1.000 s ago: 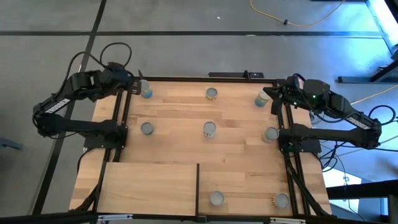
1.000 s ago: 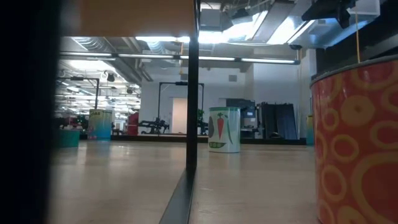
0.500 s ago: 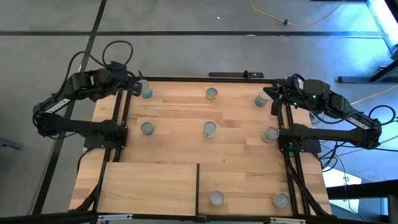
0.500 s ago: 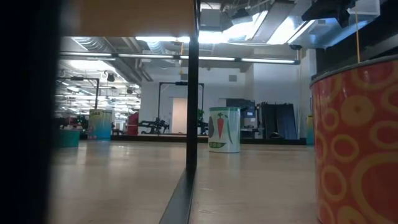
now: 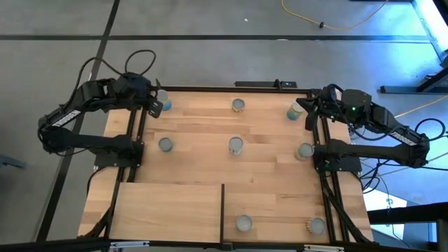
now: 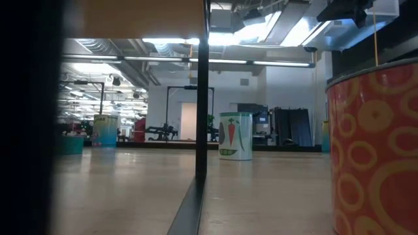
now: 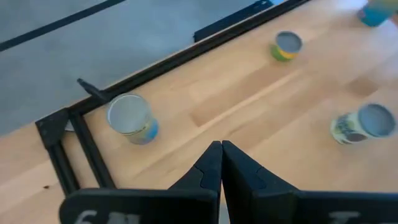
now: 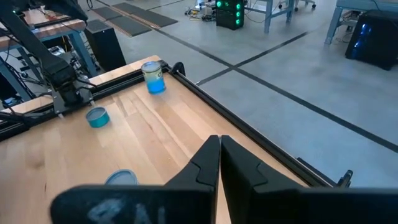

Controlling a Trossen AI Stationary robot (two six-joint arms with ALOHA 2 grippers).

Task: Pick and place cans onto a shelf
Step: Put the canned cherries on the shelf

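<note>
Your left gripper (image 5: 152, 102), fingers pressed together and empty, hovered upper left beside the tall silver-topped blue and yellow can (image 5: 165, 104), presumably lining up; the right gripper (image 5: 310, 106), closed, waited upper right.

grey floor (image 5: 210, 21) — black lines, ceiling lights (image 6: 196, 40)

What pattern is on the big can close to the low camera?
Orange-red can with yellow rings, seen best in the low view.

Planked tabletop (image 5: 203, 150) carries eight cans (image 5: 236, 145); the shelf (image 5: 168, 204) holds none.
</note>
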